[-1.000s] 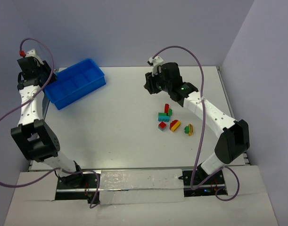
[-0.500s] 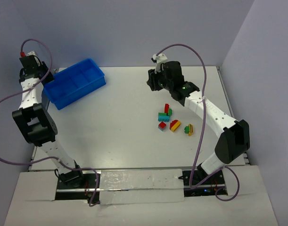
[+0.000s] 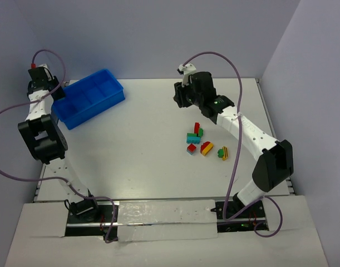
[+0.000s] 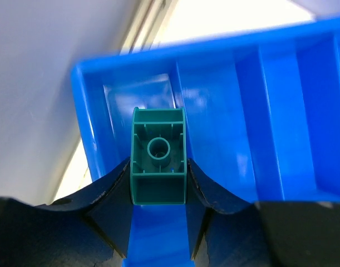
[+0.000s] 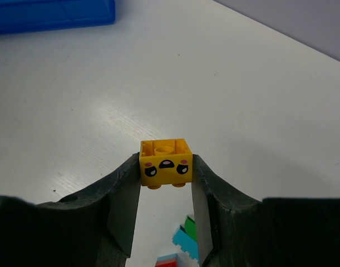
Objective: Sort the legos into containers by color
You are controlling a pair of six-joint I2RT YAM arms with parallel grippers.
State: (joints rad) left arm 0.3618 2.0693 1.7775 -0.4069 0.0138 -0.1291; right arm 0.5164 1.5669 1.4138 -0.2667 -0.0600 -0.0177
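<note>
the white bench (image 3: 147,150) is shown with the bright blue rectangular plastic bin with inner dividers (image 3: 103,105) at its far-left corner, the bin's long axis slanting from the left edge toward the far edge. the loose cluster of small red, green, teal, yellow and striped plastic bricks (image 3: 202,142) lies right of the middle, well apart from the bin.

the left gripper (image 4: 157,183) is the nearer one. it hangs over the bin's end by the left edge, its jaws clamped on the sides of a small teal plastic brick (image 4: 158,156), which is held hollow underside toward the camera. the end compartment is seen straight beyond the brick, so a release is judged to drop it there.

the right gripper (image 5: 165,172) is held over the bench toward the far edge, beyond the cluster, its jaws clamped on a small yellow plastic brick printed with a face (image 5: 165,161). from it the bin lies well apart, toward the far-left corner, so a long carry is called for.

the teal brick's height above the bin floor cannot be told. neither held brick can be made out in the top view. the cluster is cut off at the bottom of the right wrist view.
</note>
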